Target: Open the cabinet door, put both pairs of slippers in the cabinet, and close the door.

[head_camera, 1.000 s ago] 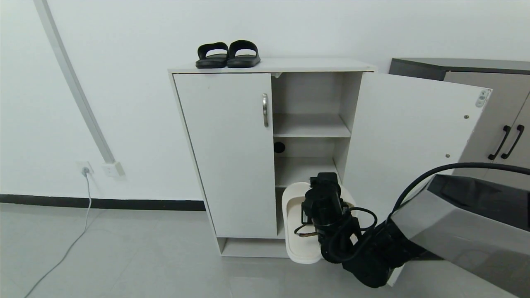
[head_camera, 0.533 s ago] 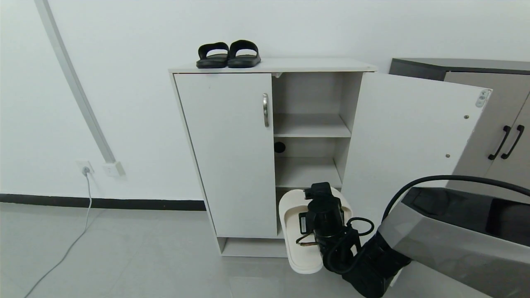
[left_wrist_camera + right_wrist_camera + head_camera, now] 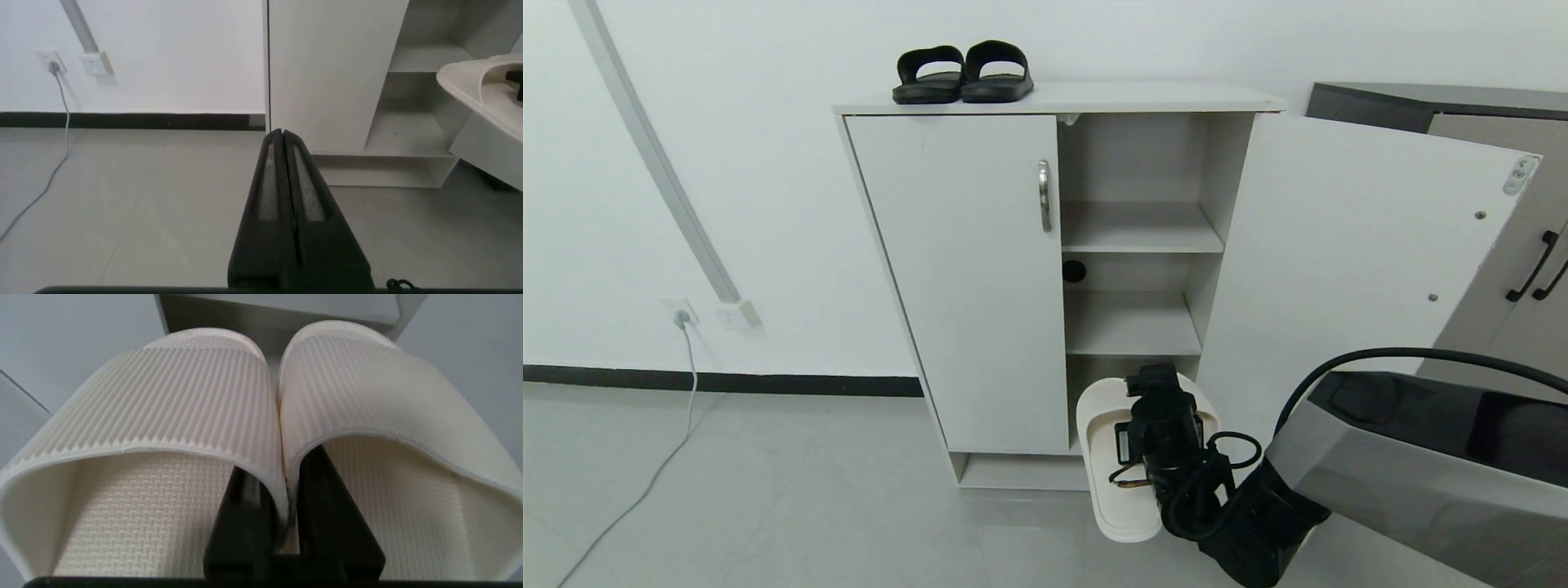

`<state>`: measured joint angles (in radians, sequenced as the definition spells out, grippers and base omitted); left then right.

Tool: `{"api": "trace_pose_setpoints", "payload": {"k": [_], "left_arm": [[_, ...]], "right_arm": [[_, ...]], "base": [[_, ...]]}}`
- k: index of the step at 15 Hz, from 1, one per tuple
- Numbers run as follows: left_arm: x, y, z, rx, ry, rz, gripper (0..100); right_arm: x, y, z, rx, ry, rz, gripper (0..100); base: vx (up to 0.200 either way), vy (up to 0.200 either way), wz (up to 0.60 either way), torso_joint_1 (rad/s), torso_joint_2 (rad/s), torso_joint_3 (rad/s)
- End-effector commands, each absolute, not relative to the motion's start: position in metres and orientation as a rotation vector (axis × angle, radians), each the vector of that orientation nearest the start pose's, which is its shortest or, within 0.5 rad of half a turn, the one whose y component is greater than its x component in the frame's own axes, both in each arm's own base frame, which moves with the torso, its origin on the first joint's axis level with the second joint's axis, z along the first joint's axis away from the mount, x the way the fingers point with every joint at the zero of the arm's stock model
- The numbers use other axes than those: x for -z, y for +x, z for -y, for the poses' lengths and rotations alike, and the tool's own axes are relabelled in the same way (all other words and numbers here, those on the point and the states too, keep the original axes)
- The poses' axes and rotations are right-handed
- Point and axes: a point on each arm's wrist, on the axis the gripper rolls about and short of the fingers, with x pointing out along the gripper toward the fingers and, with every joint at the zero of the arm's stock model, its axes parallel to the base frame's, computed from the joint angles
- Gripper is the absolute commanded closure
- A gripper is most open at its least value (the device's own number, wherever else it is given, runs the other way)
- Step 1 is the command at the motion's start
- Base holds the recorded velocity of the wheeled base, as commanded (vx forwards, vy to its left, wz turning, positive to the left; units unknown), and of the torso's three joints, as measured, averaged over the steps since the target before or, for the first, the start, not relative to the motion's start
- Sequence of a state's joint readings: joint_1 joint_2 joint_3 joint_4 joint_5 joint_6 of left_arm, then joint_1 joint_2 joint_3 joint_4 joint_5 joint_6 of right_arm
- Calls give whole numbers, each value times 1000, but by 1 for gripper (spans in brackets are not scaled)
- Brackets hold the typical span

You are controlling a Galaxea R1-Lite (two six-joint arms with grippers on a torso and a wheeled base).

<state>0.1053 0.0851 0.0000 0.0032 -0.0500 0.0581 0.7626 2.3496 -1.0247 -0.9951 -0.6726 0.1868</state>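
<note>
A white cabinet (image 3: 964, 278) stands against the wall, its right door (image 3: 1339, 269) swung open and its left door shut. A pair of black slippers (image 3: 964, 73) lies on its top at the left. My right gripper (image 3: 1153, 382) is shut on a pair of white slippers (image 3: 1107, 457), pinching their inner edges together (image 3: 274, 498). The pair hangs just in front of the lowest compartment, toes toward the opening. The ribbed straps (image 3: 196, 416) fill the right wrist view. My left gripper (image 3: 283, 147) is shut and empty above the floor, left of the cabinet, with the white slippers (image 3: 482, 82) off to its side.
Two bare shelves (image 3: 1135, 233) show inside the open half. A grey cabinet (image 3: 1503, 245) with black handles stands behind the open door. A wall socket (image 3: 678, 314) with a cable trailing over the floor is at the left. The floor before the cabinet's left half is free.
The head camera has shifted, so the cabinet sits higher and larger in view. The right gripper with the white slippers dropped slightly a second ago and has since held near the lowest compartment.
</note>
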Motion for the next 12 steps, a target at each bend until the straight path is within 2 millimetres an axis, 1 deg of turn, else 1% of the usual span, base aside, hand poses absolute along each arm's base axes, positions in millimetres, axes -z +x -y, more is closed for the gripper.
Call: {"api": "trace_pose_setpoints", "payload": {"k": [1, 6, 7, 9, 10, 12], "left_arm": [[-77, -16, 3, -52, 51, -93, 100], [-77, -16, 3, -54, 50, -93, 100], [-77, -16, 3, -53, 48, -93, 100], [-77, -16, 3, -53, 48, -93, 100], [-77, -16, 3, -53, 46, -93, 100], [-77, -16, 3, -53, 45, -93, 100]], "right_arm": [[-27, 313, -279, -65, -36, -261, 100], [-23, 314, -281, -71, -35, -264, 100], [-25, 315, -282, -77, -25, -254, 100], [-33, 316, -283, -75, 11, -199, 100], [-43, 316, -283, -81, 25, -144, 100], [-56, 315, -280, -85, 20, -44, 100]], "base": [[0, 0, 0, -2, 2, -188], [0, 0, 0, 3, 0, -194], [0, 0, 0, 2, 7, -193], [0, 0, 0, 5, -2, -198], [0, 0, 0, 2, -2, -193], [0, 0, 0, 17, 0, -200]]}}
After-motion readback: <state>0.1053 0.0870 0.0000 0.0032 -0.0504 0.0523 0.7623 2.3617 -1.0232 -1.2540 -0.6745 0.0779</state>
